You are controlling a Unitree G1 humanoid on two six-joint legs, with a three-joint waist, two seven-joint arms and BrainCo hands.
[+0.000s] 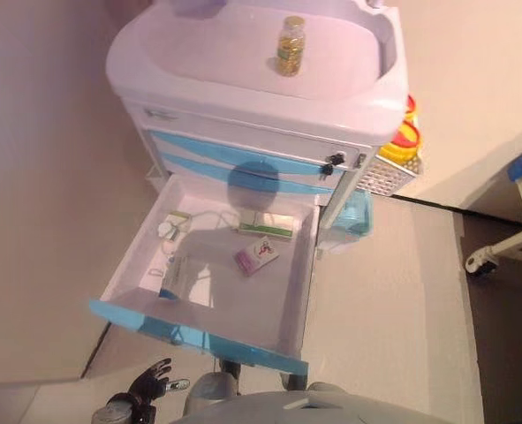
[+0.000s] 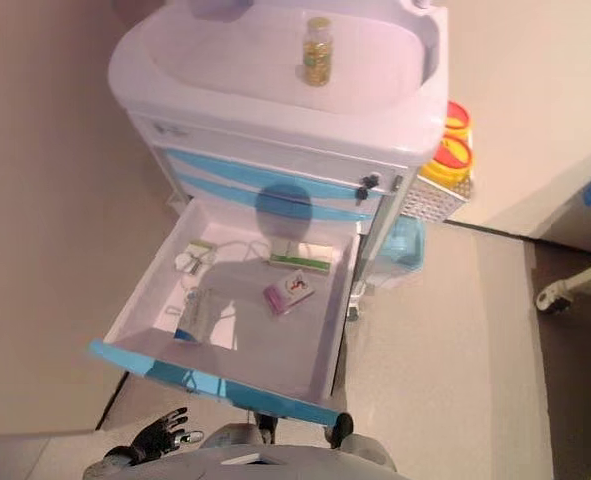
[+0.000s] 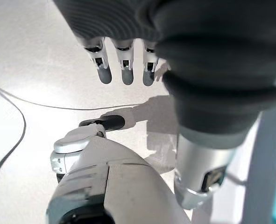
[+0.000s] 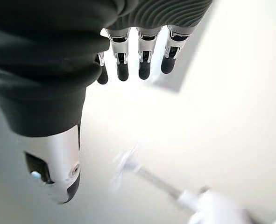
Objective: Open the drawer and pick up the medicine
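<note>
The cart's lower drawer (image 1: pixel 199 340) with a blue front is pulled wide open. Inside lie a small pink medicine box (image 1: pixel 256 257), a green and white box (image 1: pixel 266 227) at the back, a flat pack (image 1: pixel 179 274) and small items (image 1: pixel 170 227) at the left. My left hand (image 1: pixel 150 384) hangs low, below the drawer's front left corner, apart from it, with relaxed fingers (image 3: pixel 123 70) holding nothing. My right hand (image 4: pixel 138 51) shows only in its wrist view, fingers straight and empty, against a pale background.
A bottle of yellow capsules (image 1: pixel 290 46) stands on the white cart top (image 1: pixel 243 84). A yellow and red container (image 1: pixel 405 137) and a blue bin (image 1: pixel 353 212) hang on the cart's right side. A wheeled frame (image 1: pixel 483 262) stands at the far right.
</note>
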